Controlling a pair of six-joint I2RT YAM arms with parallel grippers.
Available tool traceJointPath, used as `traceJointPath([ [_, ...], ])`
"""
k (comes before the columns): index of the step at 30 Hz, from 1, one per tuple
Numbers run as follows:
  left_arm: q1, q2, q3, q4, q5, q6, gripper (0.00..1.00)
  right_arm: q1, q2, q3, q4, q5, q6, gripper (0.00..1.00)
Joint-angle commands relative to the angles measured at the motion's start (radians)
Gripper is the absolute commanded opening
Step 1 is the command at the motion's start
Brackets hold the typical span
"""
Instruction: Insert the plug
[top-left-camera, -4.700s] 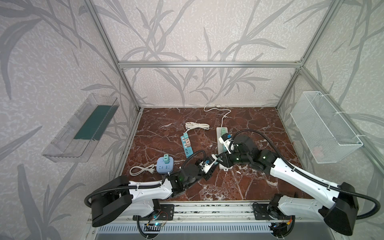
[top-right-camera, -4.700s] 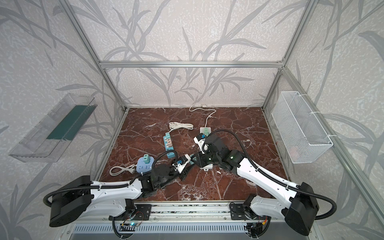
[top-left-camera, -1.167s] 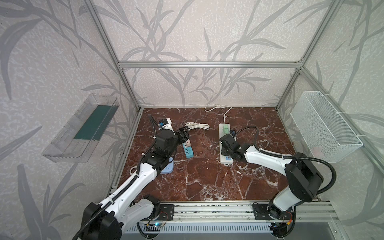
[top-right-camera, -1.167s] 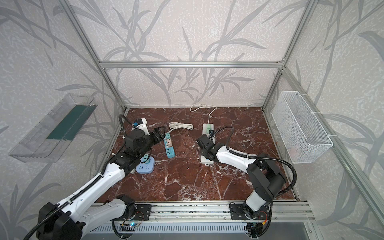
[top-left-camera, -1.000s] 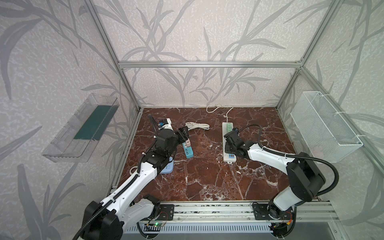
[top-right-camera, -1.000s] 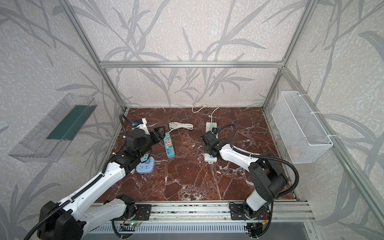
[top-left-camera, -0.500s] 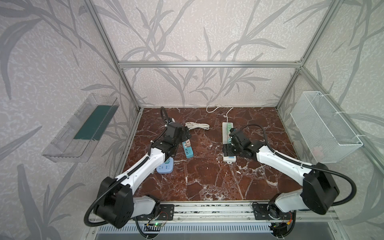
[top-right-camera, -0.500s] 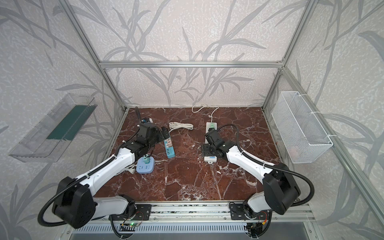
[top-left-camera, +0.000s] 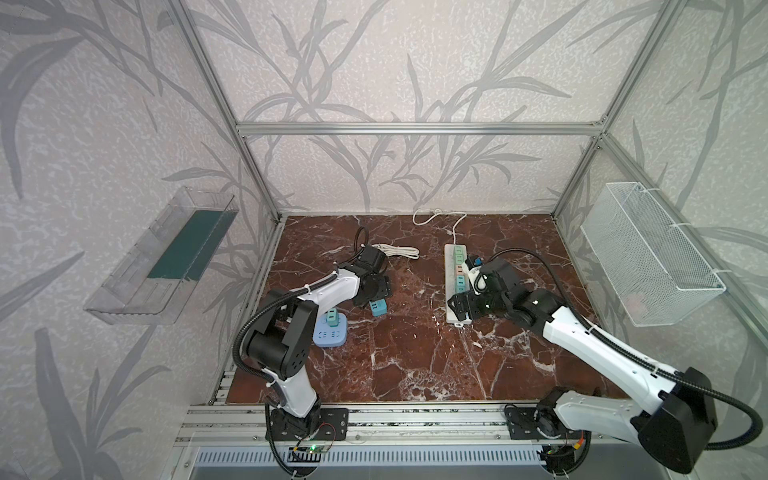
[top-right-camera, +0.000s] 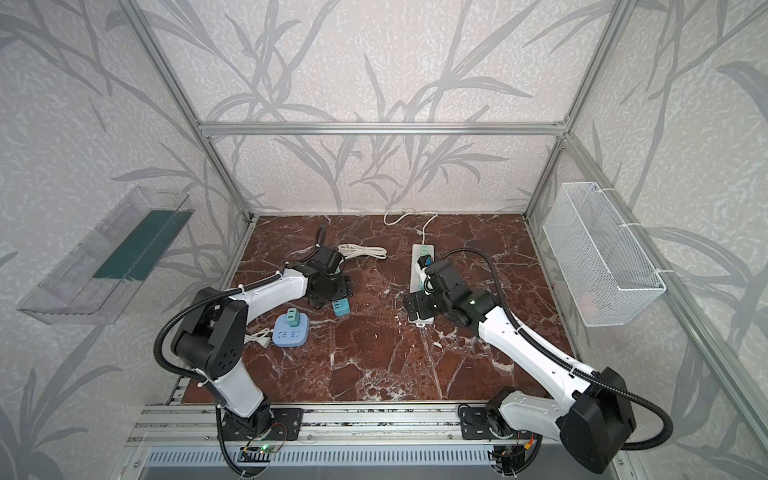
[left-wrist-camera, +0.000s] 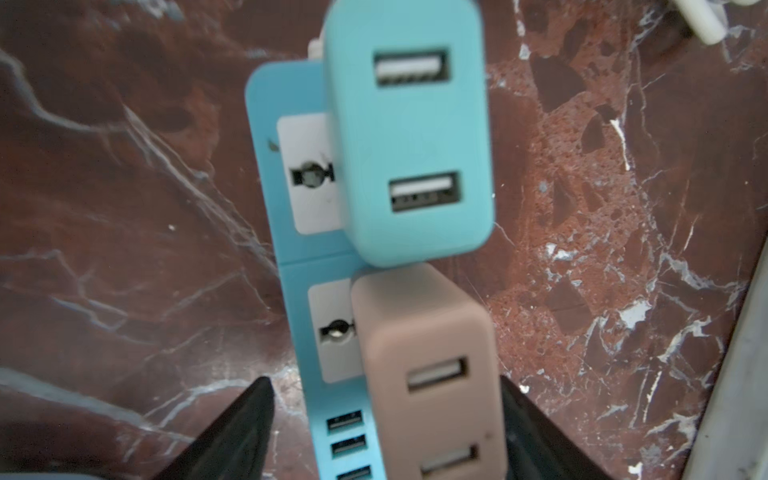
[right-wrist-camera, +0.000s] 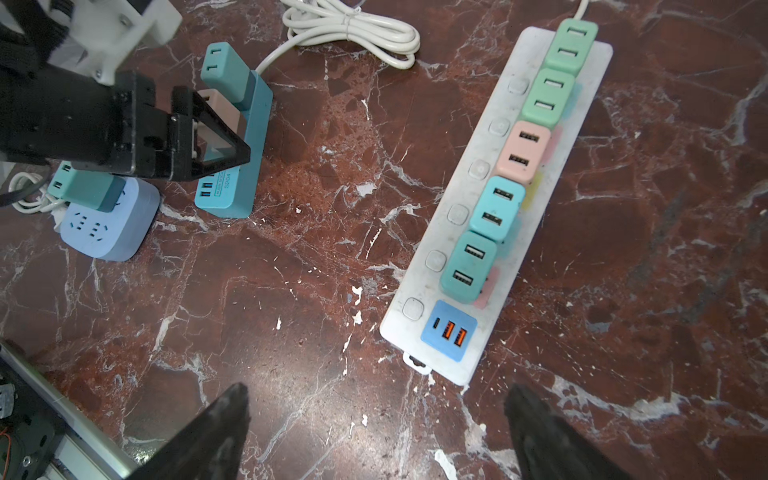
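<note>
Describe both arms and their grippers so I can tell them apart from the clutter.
Both the left arm and right arm have white shell links, black joints and bases, and a ribbed black cable hose looping alongside. The left gripper and right gripper are black with tapering wedge fingers.

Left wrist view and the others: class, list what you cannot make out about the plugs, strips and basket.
1. Left wrist view: the bottom edge cuts off the beige two-port charger plug; its body hides its prongs.
2. Same view: it and the turquoise charger plug cover sockets of the blue power strip.
3. Both top views: the pinkish thing in the white wire-mesh basket is too small, behind mesh.
</note>
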Motion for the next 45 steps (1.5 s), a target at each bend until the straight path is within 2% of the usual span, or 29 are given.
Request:
traceJointPath([
  [1,-0.018,0.039,0.012,-0.029,0.018,0.004,0.71,-0.008,-0.053,-0.041,0.011,-0.002,-0.016,0.95],
  [5,-0.039,0.065,0.012,-0.026,-0.004,0.005,0.60,-0.011,-0.086,-0.065,0.020,-0.002,-0.014,0.95],
  [11,-0.130,0.089,0.053,-0.050,-0.080,0.024,0.46,-0.015,-0.127,-0.079,0.025,0.004,-0.009,0.94],
  [17,-0.248,0.189,0.178,-0.050,-0.078,-0.033,0.46,-0.028,-0.163,-0.091,0.028,0.020,0.000,0.94],
  [21,-0.265,0.233,0.232,-0.029,-0.080,-0.103,0.50,-0.039,-0.188,-0.100,0.026,0.019,0.007,0.94],
  [24,-0.265,0.229,0.244,-0.035,-0.096,-0.111,0.60,-0.040,-0.199,-0.101,0.023,0.014,0.008,0.94],
  [27,-0.265,0.178,0.239,-0.055,-0.107,-0.087,0.77,-0.040,-0.205,-0.102,0.025,0.006,0.006,0.94],
  [28,-0.265,0.153,0.236,-0.066,-0.108,-0.073,0.87,-0.040,-0.207,-0.102,0.027,0.007,0.007,0.94],
  [30,-0.267,0.093,0.229,-0.081,-0.106,-0.039,0.99,-0.042,-0.206,-0.102,0.029,0.009,0.006,0.95],
  [39,-0.263,-0.156,0.227,-0.231,-0.158,0.009,0.99,-0.048,-0.214,-0.107,0.031,0.010,0.006,0.95],
  [41,-0.263,-0.233,0.207,-0.274,-0.214,-0.014,0.99,-0.050,-0.221,-0.110,0.033,0.010,0.006,0.95],
  [45,-0.233,-0.433,0.102,-0.385,-0.440,-0.119,0.99,-0.050,-0.234,-0.122,0.049,-0.001,0.006,0.95],
])
